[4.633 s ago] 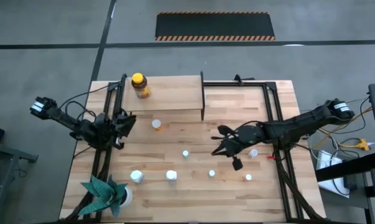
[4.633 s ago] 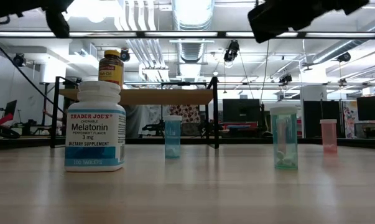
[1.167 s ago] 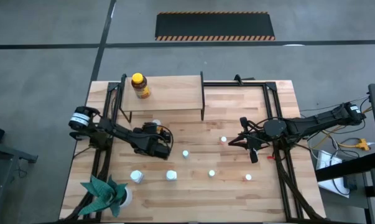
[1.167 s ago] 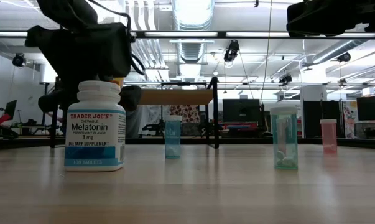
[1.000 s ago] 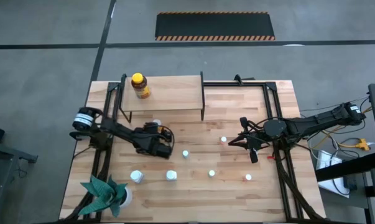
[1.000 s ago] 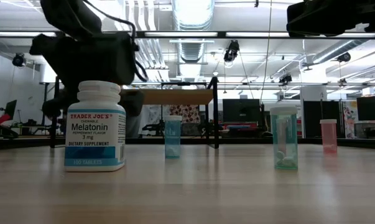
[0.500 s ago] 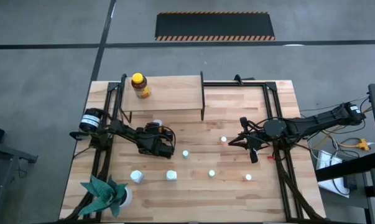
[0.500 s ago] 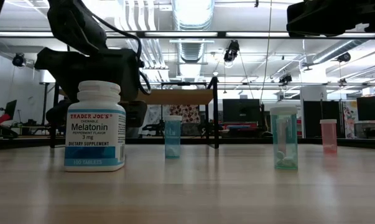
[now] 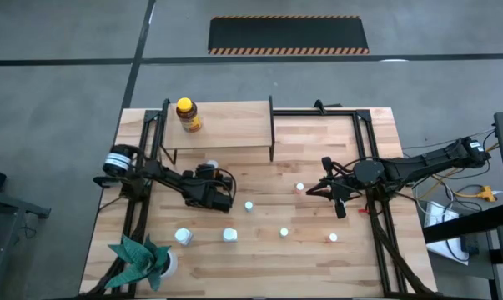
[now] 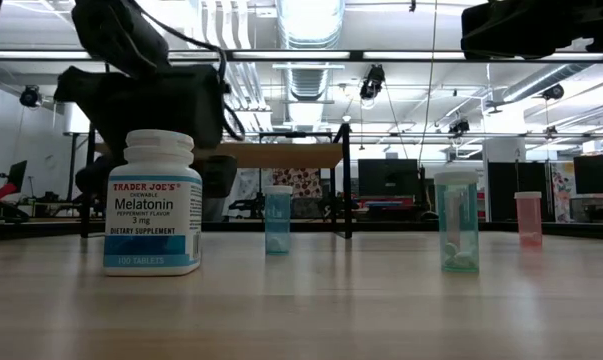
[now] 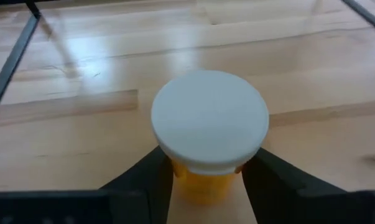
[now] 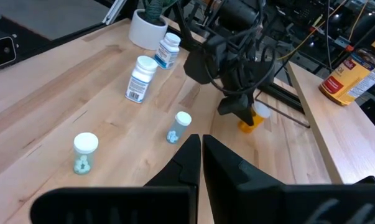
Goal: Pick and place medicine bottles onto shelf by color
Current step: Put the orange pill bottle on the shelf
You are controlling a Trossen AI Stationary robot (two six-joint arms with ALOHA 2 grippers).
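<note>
An orange medicine bottle with a white cap (image 11: 209, 118) stands on the table just in front of the shelf (image 9: 222, 125). My left gripper (image 11: 206, 186) is closed around its body; the same gripper (image 12: 240, 112) shows beside the bottle (image 12: 249, 123) in the right wrist view. An amber jar with a yellow lid (image 9: 187, 115) stands on the shelf's left end. My right gripper (image 12: 201, 155) is shut and hangs above the table's right half, near a small red bottle (image 9: 299, 188). My left gripper has the bottle's orange body (image 11: 206, 183), just under the white cap, pinched between its two fingers (image 11: 153, 180). The fingers slant down from the table's near side, one on each side of the body. The bottle stands upright on the table.
Loose bottles stand across the table's near half: a pale-blue one (image 9: 248, 205), two white ones (image 9: 229, 235) (image 9: 183, 237), and small ones (image 9: 284, 232) (image 9: 333, 238). A potted plant (image 9: 143, 260) fills the near left corner. The large Melatonin bottle (image 10: 153, 205) stands close to the low camera.
My left arm has come far down and in to the orange bottle, which stands where it was.
</note>
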